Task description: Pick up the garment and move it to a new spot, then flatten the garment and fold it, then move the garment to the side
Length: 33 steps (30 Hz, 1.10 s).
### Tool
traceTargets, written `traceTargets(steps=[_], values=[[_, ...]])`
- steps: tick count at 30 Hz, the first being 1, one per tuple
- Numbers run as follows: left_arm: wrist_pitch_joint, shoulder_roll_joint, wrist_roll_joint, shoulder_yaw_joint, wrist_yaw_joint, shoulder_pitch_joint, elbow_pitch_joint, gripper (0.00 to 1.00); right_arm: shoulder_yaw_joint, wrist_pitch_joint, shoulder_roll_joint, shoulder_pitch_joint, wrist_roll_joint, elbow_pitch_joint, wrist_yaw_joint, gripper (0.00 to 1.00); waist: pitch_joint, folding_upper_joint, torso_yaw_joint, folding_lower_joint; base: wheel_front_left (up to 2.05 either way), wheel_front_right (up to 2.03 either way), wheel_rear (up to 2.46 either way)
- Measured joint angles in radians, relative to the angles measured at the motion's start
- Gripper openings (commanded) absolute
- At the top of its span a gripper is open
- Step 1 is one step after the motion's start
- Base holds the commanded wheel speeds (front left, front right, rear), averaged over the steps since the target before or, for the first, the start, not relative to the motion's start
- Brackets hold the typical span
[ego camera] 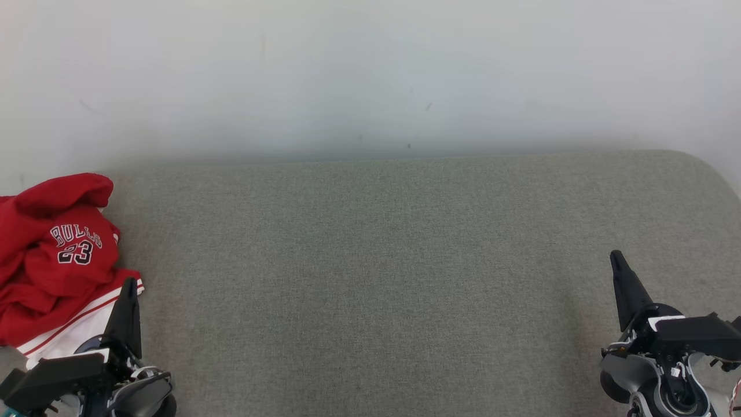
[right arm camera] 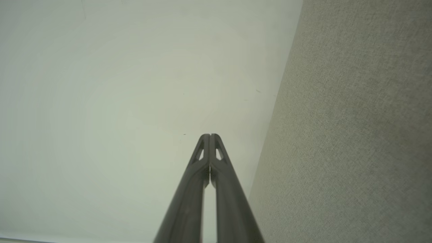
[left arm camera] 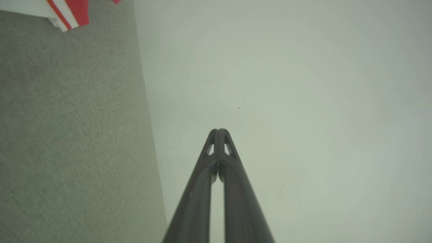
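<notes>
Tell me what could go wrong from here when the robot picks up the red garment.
1. The left claw and the right claw are both shut; unopened, they might only push the cloth.
2. The red garment lies crumpled, partly outside the head view, so a pinch may catch several layers.
3. The right claw is far across the grey surface, so a one-sided lift could leave the garment bunched.

Crumpled red garment (ego camera: 55, 260) at far left
</notes>
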Motion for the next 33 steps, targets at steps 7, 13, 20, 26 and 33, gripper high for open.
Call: traceTargets(steps=[7,13,20,26,33], values=[[0.0,-0.014,0.0,-0.005,0.0,0.041,0.035,1.0,0.003,0.0,0.012,0.041,0.0,0.038,0.0,1.0,0.0,0.0,0.0,0.0,0.0,0.0,0.0],[-0.023,-0.019,0.002,-0.02,0.001,0.067,0.033,1.0,0.023,-0.023,0.017,0.066,-0.003,0.033,0.0,1.0,-0.002,0.0,-0.001,0.0,0.0,0.0,0.0],[-0.059,-0.017,0.029,-0.043,0.01,0.086,0.002,1.0,0.048,-0.057,0.017,0.078,-0.039,0.012,0.0,1.0,-0.005,0.0,-0.001,0.0,0.0,0.0,0.0],[-0.088,-0.012,0.072,-0.064,0.019,0.093,-0.02,1.0,0.062,-0.084,0.016,0.084,-0.096,0.002,0.0,1.0,-0.007,0.0,0.0,0.0,0.0,0.0,0.0],[-0.122,-0.001,0.152,-0.098,0.038,0.108,-0.046,1.0,0.075,-0.109,0.016,0.098,-0.192,-0.014,0.0,1.0,-0.011,0.0,0.002,0.0,0.0,0.0,0.0]])
